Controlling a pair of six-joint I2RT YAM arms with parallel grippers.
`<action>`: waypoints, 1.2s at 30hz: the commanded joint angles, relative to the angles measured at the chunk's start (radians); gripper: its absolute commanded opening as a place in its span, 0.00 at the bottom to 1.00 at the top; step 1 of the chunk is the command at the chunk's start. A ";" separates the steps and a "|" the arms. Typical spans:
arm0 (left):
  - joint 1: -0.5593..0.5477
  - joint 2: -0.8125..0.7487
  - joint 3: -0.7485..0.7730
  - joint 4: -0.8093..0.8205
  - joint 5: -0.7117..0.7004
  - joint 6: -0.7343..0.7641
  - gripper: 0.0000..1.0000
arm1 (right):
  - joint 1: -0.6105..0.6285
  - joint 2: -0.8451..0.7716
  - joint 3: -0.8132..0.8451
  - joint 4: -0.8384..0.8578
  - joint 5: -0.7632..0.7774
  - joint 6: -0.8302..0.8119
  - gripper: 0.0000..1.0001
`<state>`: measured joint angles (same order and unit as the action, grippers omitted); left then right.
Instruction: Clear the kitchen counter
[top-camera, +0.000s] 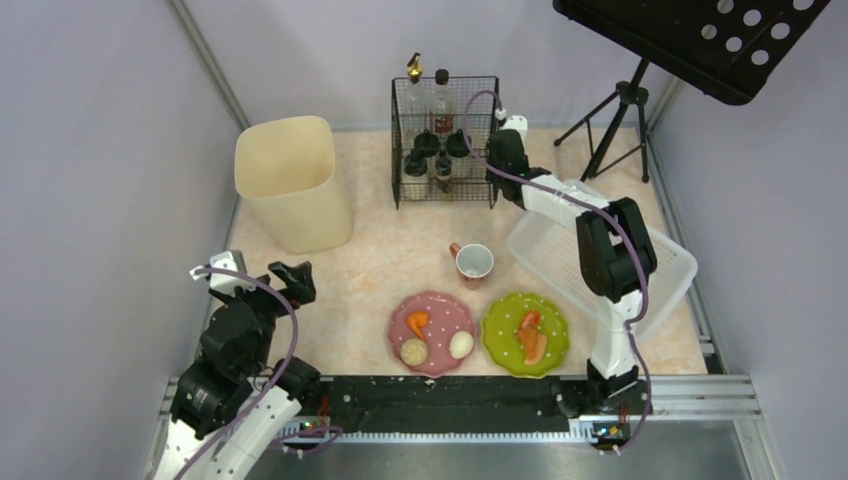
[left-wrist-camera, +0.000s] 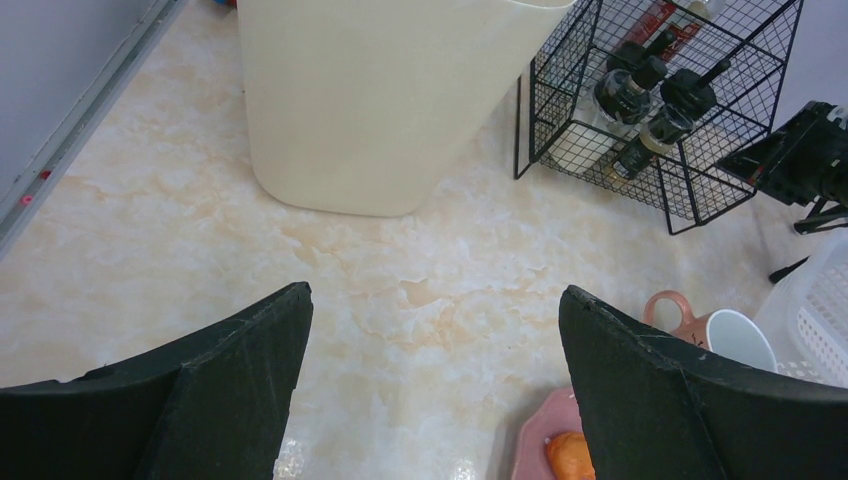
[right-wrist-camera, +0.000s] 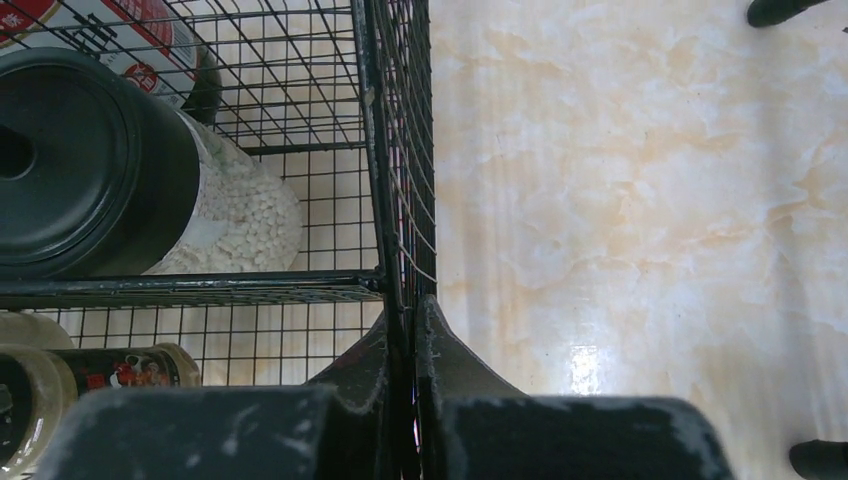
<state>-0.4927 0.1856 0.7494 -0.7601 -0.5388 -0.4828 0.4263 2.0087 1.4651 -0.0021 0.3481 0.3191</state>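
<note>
Right gripper (right-wrist-camera: 412, 310): pads pinched shut on the right-hand side wall of the black wire rack (top-camera: 445, 140), just thin mesh between them. Left gripper (left-wrist-camera: 435, 292): jaws spread wide, holding nothing, hovering over bare stone.

Risks as I see them:
- One-sided grip on thin wire. Any pull or lift from here loads one wall only, so the rack can twist or tip.
- Tall bottles (top-camera: 440, 100) and the black-lidded jar of white granules (right-wrist-camera: 240, 215) stand loose inside. Tilt the rack and they topple or slide.
- Wire is narrow against my pads and could slip out under load.
- Mug (top-camera: 473, 263) and white plastic basket (top-camera: 545, 250) sit near any path towards me, so a swing could clip them.

Kitchen counter (top-camera: 380, 250): directly under both grippers. The right one is at its far side beside the rack, and the left is over the near-left corner, in front of the cream bin (top-camera: 292, 183). Pink plate (top-camera: 400, 312) and green plate (top-camera: 500, 345) with food sit at its near edge.
</note>
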 joint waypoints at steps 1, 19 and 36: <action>0.005 0.019 -0.004 0.047 0.012 0.014 0.97 | -0.040 0.021 0.042 0.081 0.001 0.166 0.08; 0.005 0.032 -0.007 0.056 0.044 0.022 0.99 | -0.038 -0.507 -0.194 0.013 -0.214 0.123 0.69; 0.003 0.105 -0.015 0.082 0.154 0.042 0.98 | 0.209 -0.953 -0.484 -0.343 -0.315 0.049 0.68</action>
<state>-0.4927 0.2661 0.7403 -0.7338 -0.4202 -0.4606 0.5888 1.1423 0.9817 -0.2516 0.0418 0.3599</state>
